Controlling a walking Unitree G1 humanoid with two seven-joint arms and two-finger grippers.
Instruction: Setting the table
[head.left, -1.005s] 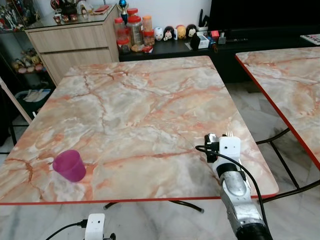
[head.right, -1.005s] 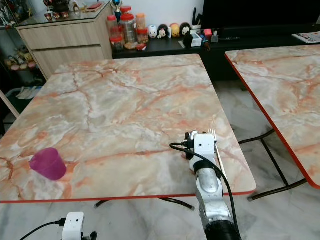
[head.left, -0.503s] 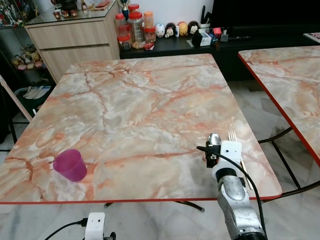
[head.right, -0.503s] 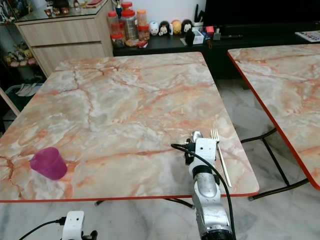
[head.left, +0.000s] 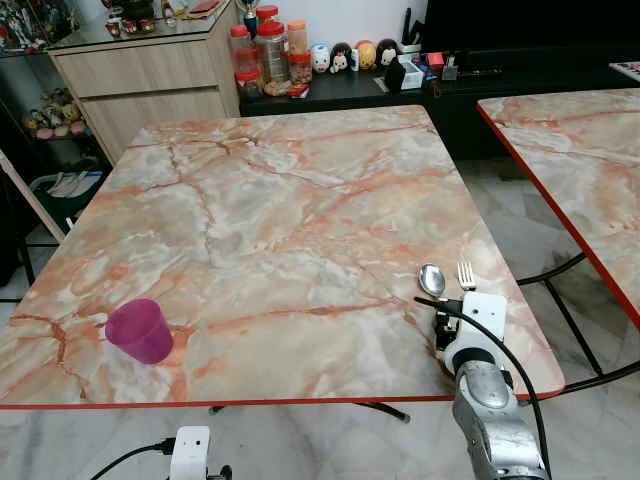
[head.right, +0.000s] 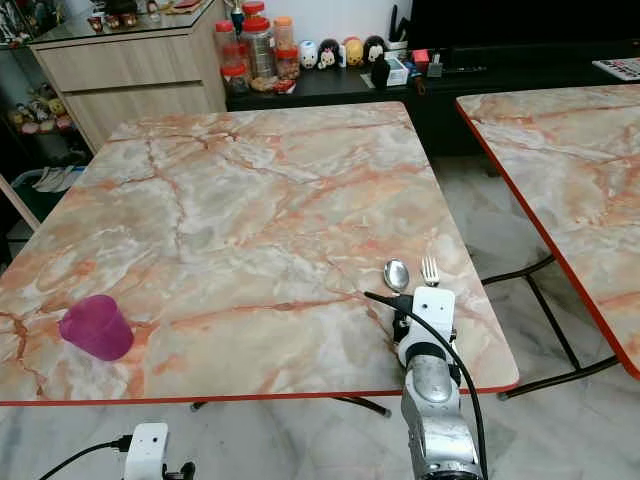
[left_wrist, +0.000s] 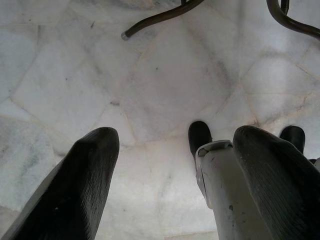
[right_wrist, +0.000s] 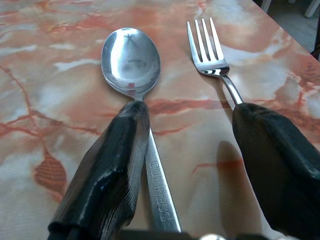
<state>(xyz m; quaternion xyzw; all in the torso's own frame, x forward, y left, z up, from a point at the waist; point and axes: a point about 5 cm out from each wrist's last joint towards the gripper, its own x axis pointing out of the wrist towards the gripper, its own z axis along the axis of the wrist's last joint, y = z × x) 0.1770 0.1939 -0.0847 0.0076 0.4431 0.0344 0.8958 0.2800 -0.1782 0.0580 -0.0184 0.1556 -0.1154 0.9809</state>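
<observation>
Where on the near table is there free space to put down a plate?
The table is bare across its middle and far half, between the purple cup at the near left and the spoon and fork at the near right. That right corner is crowded: the open right gripper sits over both.

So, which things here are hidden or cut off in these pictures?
- Spoon handle: right wrist view, upper part covered by a finger of the right hand.
- Fork handle: same view, hidden behind the other finger.
- Second table: left eye view, cut by the picture's edge.
</observation>
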